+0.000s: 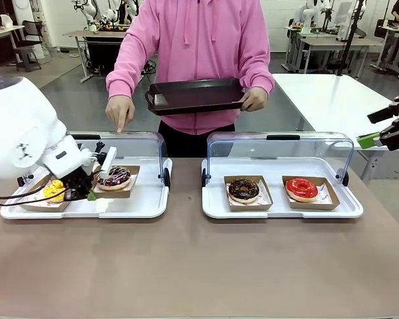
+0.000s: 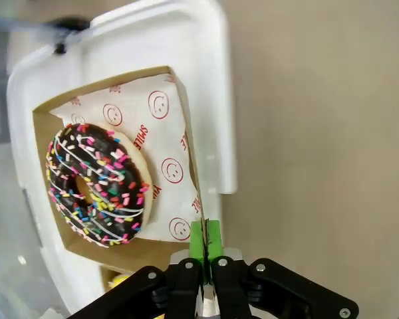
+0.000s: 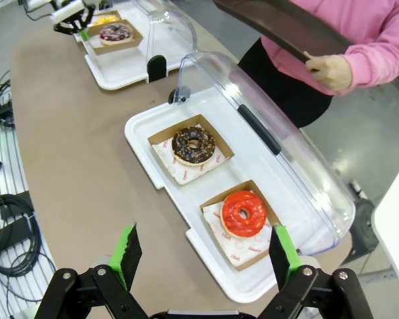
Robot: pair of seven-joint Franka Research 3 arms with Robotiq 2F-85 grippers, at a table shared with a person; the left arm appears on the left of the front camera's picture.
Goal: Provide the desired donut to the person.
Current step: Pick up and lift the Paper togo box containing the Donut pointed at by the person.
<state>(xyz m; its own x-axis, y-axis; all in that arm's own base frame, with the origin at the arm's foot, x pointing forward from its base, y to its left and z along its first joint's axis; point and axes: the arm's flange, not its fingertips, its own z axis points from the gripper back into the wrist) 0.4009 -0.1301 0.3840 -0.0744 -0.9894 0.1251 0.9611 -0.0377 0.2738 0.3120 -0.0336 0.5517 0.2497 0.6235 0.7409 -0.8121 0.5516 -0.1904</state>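
A chocolate donut with coloured sprinkles lies in a brown cardboard tray inside the left display case. My left gripper is shut on the near edge of that cardboard tray, with the green pads pressed together over the rim. The person stands at the far side and points a finger down at the left case. Their other hand holds a dark serving tray. My right gripper hangs open above the table's right end, holding nothing.
A yellow donut sits left of the sprinkled one on the white base. The right case holds a chocolate donut and a red-glazed donut. Both clear lids stand raised. Bare brown table lies in front.
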